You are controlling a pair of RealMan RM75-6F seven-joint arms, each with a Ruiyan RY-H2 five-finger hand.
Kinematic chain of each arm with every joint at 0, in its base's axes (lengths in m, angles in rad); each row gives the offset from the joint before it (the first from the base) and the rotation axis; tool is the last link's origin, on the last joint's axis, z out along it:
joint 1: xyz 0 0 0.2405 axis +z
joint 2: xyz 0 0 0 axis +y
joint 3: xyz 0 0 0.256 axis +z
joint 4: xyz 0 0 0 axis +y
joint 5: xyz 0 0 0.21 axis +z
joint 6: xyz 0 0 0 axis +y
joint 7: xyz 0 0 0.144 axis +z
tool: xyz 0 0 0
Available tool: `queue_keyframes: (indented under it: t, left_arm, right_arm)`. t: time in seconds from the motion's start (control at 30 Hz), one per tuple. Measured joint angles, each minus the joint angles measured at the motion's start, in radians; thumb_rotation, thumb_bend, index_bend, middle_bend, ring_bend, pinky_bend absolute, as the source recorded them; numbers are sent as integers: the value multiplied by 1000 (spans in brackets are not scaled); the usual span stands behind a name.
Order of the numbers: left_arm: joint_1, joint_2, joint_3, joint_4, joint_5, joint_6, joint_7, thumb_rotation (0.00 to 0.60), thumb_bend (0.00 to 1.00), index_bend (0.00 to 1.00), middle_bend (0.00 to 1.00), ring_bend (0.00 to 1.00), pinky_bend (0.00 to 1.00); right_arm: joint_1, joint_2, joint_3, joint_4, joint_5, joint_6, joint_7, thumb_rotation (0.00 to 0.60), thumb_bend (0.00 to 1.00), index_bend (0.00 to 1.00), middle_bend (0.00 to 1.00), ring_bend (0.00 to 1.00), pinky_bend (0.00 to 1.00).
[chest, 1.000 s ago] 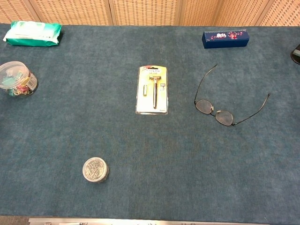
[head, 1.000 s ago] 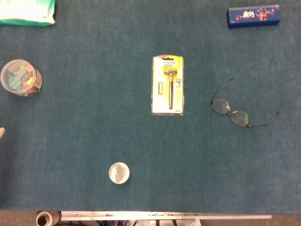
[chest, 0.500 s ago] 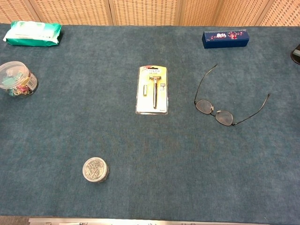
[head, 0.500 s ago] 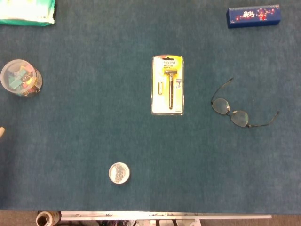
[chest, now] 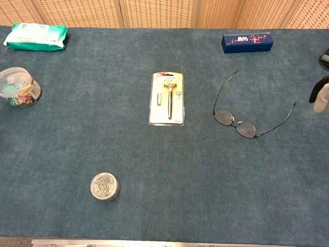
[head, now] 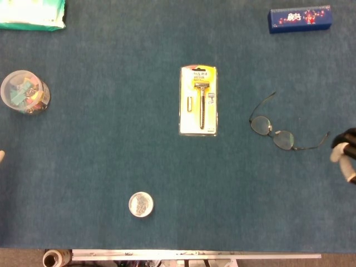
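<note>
Fingers [head: 344, 153] near glasses [head: 272, 132]; clips in tub [head: 23, 92].

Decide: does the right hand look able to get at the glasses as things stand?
Probably yes. The right hand is at the table's right edge, just beside the glasses, and only bare cloth lies between them; nothing blocks the way.

Open blue cloth between the right hand [head: 345, 153] at the right edge and the glasses [head: 281, 130], nothing between. Wide bare stretch from glasses to razor pack [head: 198, 100] in the middle. Further left, round tin [head: 141, 204] near the front edge, clip jar [head: 24, 92] at the left. Blue box [head: 300, 19] and wipes pack [chest: 37, 36] along the far edge.
</note>
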Motion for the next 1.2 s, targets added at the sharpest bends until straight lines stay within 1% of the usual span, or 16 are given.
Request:
queue_keyframes:
  t: [0.2,0.83,1.03,1.2]
  left_arm:
    - [1,2,-1,0,-1,0,-8,600,116,449,449,366,441]
    - [1,6,-3,-1,-5,-2,-15,600,116,449,449,366,441]
    - [2,7,-4,-1,-6,-1,-20,600,117,449,449,366,441]
    - [3,8,-4,-1,-6,0,-22,600,116,449,449,366,442]
  right_arm:
    - [29,-14,-23,0,-3,-85,-34,600,250,523,460,358,567]
    - [97,-43,-79,-15,14,-249,-83,600,251,519,460,358,564]
    - [118,-38,-90,-29,46,-323,-98,600,251,519,460,358,564]
    - [135,-23,-92,-61,96,-391,-132,600,252,519,460,358,564]
